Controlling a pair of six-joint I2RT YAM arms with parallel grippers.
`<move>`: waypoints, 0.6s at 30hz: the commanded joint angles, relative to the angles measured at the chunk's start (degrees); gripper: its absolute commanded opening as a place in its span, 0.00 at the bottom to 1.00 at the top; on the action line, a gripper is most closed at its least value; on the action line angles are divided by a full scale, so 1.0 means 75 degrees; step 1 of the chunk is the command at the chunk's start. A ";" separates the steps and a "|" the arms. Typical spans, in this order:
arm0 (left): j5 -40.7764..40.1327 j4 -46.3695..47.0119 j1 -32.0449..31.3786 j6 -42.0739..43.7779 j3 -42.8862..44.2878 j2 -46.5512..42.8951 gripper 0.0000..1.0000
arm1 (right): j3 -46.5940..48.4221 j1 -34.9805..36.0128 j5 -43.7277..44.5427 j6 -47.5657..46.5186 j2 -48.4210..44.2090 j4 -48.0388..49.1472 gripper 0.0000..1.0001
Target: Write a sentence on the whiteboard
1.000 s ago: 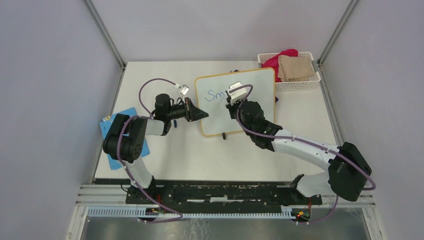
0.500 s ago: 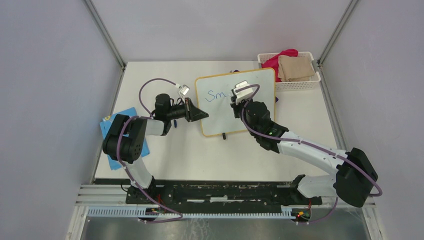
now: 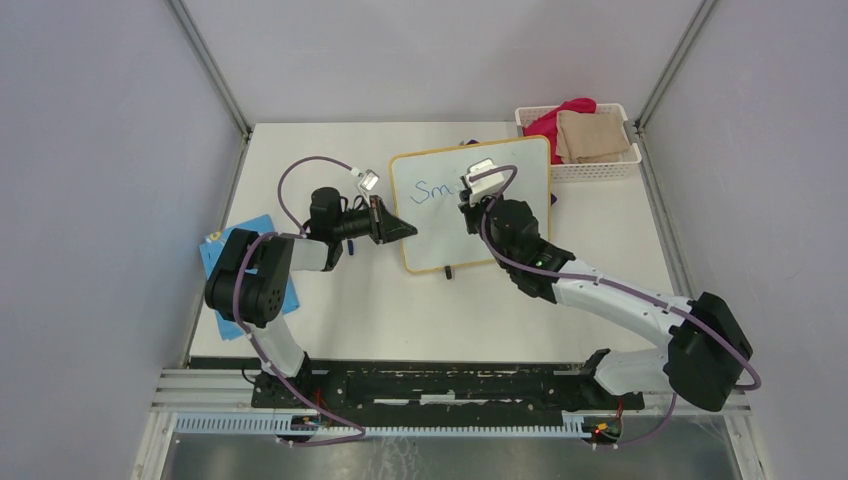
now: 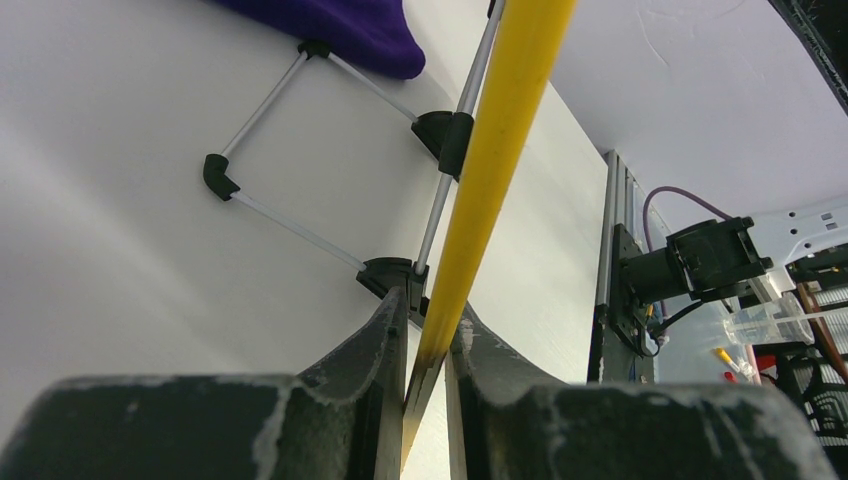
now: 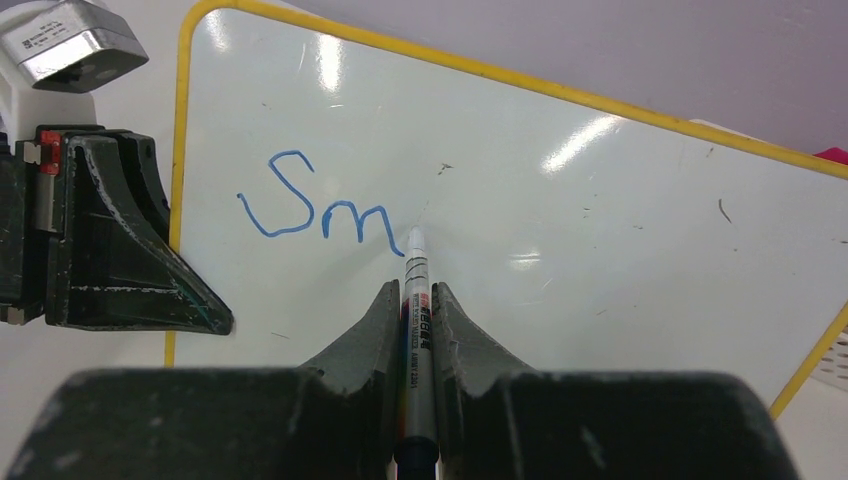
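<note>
Lettering [image 5: 315,205] in blue reads "Sm" on the whiteboard [image 5: 560,200]. Right hand [image 5: 415,290] clamps the marker [image 5: 414,262] — tip forward, at the m; left hand [image 4: 428,310] clamps the whiteboard's frame [image 4: 500,130].

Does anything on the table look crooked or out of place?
The whiteboard sits slightly askew, its yellow frame not square with the table edges; the left gripper is clamped on that frame. Nothing looks spilled.
</note>
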 commanded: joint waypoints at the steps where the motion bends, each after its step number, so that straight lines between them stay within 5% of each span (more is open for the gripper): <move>1: -0.0177 -0.0101 -0.0004 0.0291 -0.0028 -0.0197 0.02 | 0.0507 -0.0037 -0.0121 0.0106 0.0096 0.0366 0.00; 18: -0.0194 -0.0140 -0.0025 0.0326 -0.0025 -0.0210 0.02 | 0.0363 -0.0128 0.0044 0.0124 0.0382 0.0255 0.00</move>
